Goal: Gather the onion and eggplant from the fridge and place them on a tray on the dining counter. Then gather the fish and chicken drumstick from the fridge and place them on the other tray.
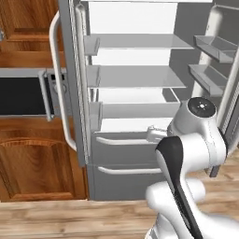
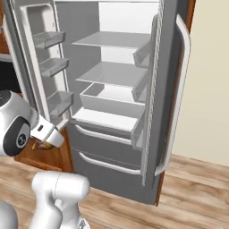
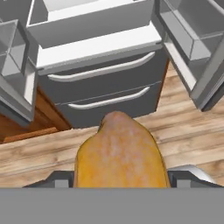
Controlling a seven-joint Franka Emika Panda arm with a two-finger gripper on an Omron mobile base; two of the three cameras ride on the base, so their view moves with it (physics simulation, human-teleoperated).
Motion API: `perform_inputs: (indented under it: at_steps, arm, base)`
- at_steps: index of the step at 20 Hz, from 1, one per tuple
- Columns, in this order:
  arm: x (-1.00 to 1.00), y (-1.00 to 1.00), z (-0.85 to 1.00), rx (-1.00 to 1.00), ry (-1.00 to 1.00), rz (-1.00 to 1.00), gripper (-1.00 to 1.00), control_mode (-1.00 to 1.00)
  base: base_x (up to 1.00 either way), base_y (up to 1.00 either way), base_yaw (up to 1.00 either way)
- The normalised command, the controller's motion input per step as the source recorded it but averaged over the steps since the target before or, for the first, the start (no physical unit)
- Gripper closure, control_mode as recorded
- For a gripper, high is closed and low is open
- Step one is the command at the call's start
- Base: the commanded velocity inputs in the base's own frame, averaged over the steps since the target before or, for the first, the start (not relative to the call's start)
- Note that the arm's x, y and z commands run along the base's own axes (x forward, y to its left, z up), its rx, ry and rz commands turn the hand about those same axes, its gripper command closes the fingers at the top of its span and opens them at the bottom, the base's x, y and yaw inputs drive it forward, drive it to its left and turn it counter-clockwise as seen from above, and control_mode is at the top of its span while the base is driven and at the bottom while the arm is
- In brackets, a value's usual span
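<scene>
Between pincer (image 3: 120, 181) fingers, one chicken drumstick (image 3: 120, 153)

**Three cameras, one open fridge**

The left base view looks from behind the arm (image 1: 186, 163), on its left side. It faces forward and a bit down at the fridge (image 1: 135, 93), and sits quite near it. Wood cabinets (image 1: 32, 154) show on its left.

The right base view looks from behind the arm on the right side. It also faces the fridge from near, with a pale wall (image 2: 208, 89) on its right.

Both views share the shelves (image 2: 112, 74), the two drawers (image 2: 107, 147) and the wood floor (image 2: 192, 197).

The hand view looks down from low in front of the fridge at the drawers and floor. A drumstick (image 3: 120, 153) sits very near its lens.
</scene>
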Motion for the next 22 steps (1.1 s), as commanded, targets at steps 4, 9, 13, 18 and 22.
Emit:
perform_inputs:
  at_steps: [4, 9, 13, 18, 22]
  arm:
    - [0.0, 0.0, 0.0, 0.0, 0.0, 0.0, 1.0, 1.0]
    - [0.0, 0.0, 0.0, 0.0, 0.0, 0.0, 1.0, 1.0]
    - [0.0, 0.0, 0.0, 0.0, 0.0, 0.0, 1.0, 1.0]
    - [0.0, 0.0, 0.0, 0.0, 0.0, 0.0, 1.0, 1.0]
    - [0.0, 0.0, 0.0, 0.0, 0.0, 0.0, 1.0, 1.0]
  base:
    - [-0.73, -0.26, 0.33]
    - [-0.74, -0.2, 0.38]
    - [-0.55, -0.04, 0.45]
    - [-0.45, -0.04, 0.47]
    - [-0.39, -0.07, 0.48]
